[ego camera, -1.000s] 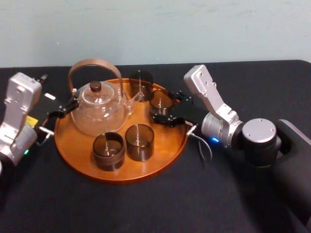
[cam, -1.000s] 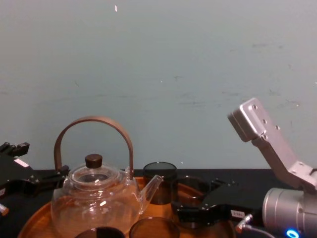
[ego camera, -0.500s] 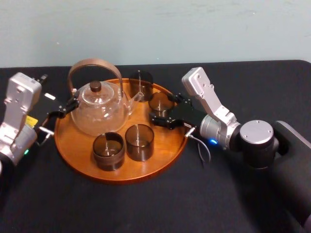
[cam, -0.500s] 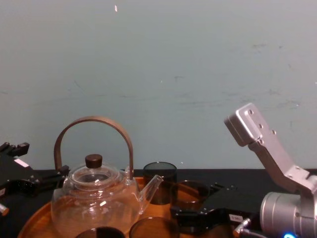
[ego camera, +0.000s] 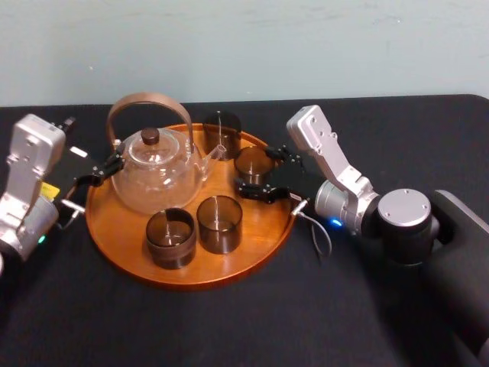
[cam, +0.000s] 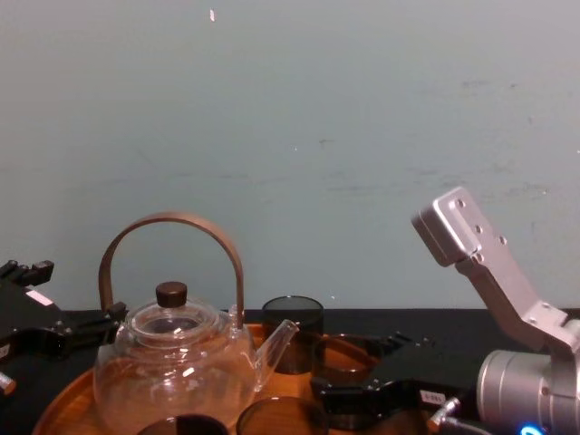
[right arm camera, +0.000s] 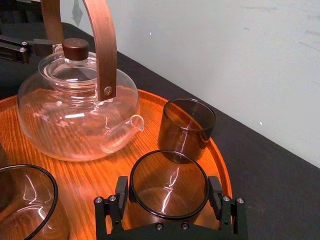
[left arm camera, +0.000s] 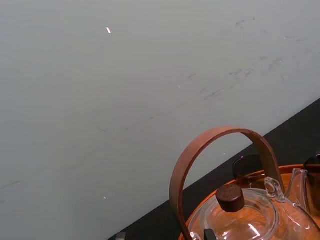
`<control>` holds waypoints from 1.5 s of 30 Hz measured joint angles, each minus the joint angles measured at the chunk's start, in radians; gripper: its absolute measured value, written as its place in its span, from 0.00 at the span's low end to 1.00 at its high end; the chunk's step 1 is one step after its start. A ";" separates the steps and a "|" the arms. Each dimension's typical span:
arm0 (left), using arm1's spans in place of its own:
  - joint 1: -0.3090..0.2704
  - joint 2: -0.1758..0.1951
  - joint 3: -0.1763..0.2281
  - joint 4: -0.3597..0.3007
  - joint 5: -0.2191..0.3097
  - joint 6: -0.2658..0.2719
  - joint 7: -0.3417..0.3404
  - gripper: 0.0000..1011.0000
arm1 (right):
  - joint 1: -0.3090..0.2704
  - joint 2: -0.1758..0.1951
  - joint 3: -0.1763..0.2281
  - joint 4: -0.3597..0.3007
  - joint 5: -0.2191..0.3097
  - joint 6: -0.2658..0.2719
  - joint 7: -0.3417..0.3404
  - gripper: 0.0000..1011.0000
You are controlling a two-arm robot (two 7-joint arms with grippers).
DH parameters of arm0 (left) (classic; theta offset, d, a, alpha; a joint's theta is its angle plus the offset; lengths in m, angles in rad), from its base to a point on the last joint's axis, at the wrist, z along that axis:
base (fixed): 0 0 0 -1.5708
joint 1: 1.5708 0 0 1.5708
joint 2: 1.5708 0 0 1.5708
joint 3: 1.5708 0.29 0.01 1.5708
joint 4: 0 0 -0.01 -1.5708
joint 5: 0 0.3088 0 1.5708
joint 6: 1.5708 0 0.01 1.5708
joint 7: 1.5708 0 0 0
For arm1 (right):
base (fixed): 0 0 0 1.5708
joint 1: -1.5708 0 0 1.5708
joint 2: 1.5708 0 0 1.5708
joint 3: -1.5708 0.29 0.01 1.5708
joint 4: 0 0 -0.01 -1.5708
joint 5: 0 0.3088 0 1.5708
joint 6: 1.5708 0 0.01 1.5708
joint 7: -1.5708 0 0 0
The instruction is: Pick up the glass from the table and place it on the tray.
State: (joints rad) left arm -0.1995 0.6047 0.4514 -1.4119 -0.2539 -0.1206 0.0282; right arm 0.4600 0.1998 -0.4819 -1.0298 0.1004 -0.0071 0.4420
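Four smoked glasses (ego camera: 220, 223) aboard the tray (ego camera: 191, 269), itself on the black counter (ego camera: 229, 329). Task glass (right arm camera: 169, 175) at the tray's right rear, just beside the teapot (ego camera: 157, 172) spout and in front of the rear glass (ego camera: 221, 128). Seemingly down on the wood, though contact underneath is not readable. Right gripper (ego camera: 257, 171) astride it, one pad per side, span fully open and not clamping the glass wall. Left gripper (ego camera: 98, 174) parked at the tray's left rim by the teapot; fully open.

Handling guess: light, rigid, thin-walled, slick, breakable. Best held across the diameter just below the rim, modest squeeze, upright. Risk on release: clinking the rear glass or the spout.
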 joint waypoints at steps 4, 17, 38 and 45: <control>0.000 0.000 0.000 0.000 0.000 0.000 0.000 1.00 | 0.000 0.001 0.003 0.000 0.007 0.002 0.009 0.99; 0.000 0.000 0.000 0.000 0.000 0.000 0.000 1.00 | -0.017 0.017 0.008 -0.022 0.023 0.032 0.019 0.99; 0.000 0.000 0.000 0.000 0.000 0.000 0.000 1.00 | -0.150 0.115 0.045 -0.204 0.046 0.068 -0.003 0.99; 0.000 0.000 0.000 0.000 0.000 0.000 0.000 1.00 | -0.209 0.154 0.095 -0.291 0.059 0.084 -0.047 0.99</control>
State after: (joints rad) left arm -0.1995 0.6047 0.4514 -1.4120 -0.2539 -0.1205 0.0283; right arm 0.2512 0.3535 -0.3871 -1.3209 0.1590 0.0767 0.3951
